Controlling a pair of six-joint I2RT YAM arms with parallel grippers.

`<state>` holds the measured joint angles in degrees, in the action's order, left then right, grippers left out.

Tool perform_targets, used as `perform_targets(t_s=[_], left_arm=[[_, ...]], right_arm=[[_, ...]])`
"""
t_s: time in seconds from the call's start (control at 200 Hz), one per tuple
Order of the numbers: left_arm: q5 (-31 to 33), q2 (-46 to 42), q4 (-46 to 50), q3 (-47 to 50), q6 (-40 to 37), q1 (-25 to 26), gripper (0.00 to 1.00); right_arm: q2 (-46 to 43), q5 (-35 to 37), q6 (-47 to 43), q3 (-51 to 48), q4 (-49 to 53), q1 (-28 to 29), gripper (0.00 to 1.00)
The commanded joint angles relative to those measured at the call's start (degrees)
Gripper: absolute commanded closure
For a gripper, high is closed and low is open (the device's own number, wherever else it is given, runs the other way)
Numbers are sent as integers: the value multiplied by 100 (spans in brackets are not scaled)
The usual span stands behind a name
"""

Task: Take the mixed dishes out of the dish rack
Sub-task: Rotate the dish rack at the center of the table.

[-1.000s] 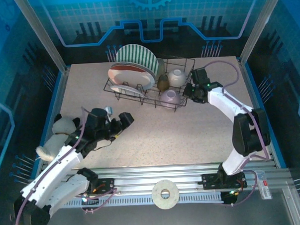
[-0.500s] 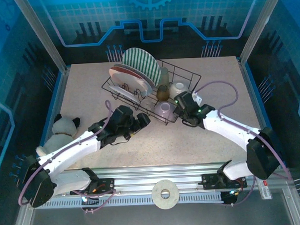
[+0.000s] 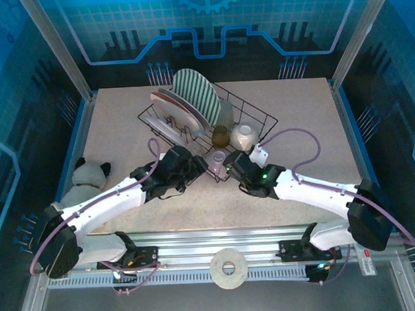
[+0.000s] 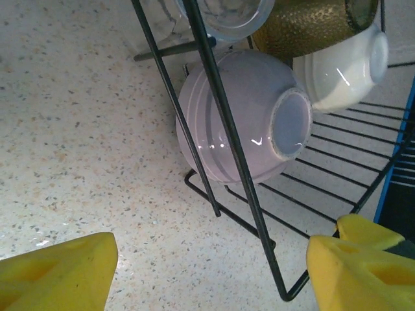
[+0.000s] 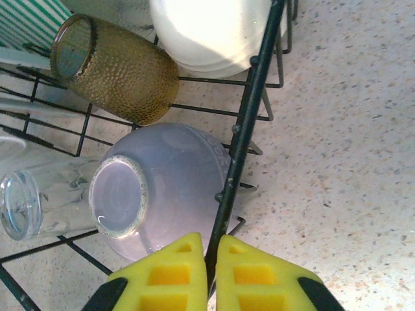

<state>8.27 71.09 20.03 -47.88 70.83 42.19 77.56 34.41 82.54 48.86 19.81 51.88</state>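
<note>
Black wire dish rack (image 3: 252, 113) is sitting askew on the tabletop (image 3: 124, 131), the right gripper (image 5: 207, 245) clamping its rim wire beside the lavender bowl (image 5: 172, 188), while the left gripper (image 4: 211, 259) is hovering released, apparently straddling the rack's corner.

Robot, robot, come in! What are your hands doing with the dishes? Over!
Right gripper shut on a wire of the dish rack. Left gripper open, facing the purple bowl inside. Rack wires stand between it and the bowl. Over.
</note>
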Motion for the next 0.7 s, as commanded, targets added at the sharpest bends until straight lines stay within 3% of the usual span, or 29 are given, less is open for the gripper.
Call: perform_targets(t_s=[0.0,0.06,0.27,0.48,0.696], left_arm=[[252,68,339,-199,264,46,25],[289,88,403,-240,265,47,26],[364,267,633,-410,326,36,29],[380,572,798,-801,204,37,30],[384,965,890,-1162,239,29,38]], right_arm=[[356,-595,-10,3,305,327,87],[314,-510,-190,17,315,331,80],[85,-326,-1310,341,711,213,31],[-386,-452,-2776,595,1123,-32,1],[-741,-1141,-4358,1010,1779,-581,0]])
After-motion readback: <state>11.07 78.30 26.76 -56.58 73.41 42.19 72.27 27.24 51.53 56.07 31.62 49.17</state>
